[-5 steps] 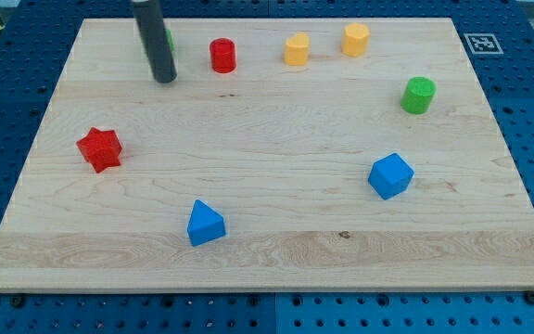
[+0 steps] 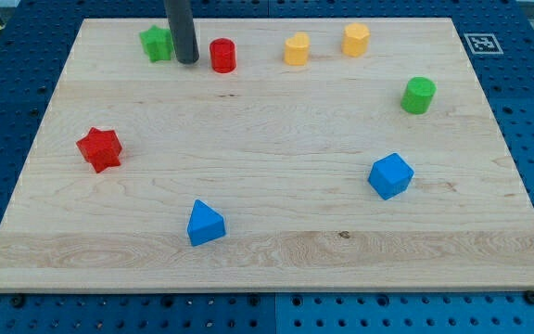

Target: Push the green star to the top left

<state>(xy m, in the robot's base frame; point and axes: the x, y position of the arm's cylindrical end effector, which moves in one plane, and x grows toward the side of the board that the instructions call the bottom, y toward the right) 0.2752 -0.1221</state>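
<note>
- Currently, my tip [image 2: 188, 60] is being held between the green star [image 2: 157, 43] and the red cylinder [image 2: 222, 56].
- No fingers are being carried; only a rod.

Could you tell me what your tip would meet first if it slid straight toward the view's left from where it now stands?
Probably the green star: it sits just to the view's left of my tip, slightly nearer the view's top, so contact might be only glancing.
</note>
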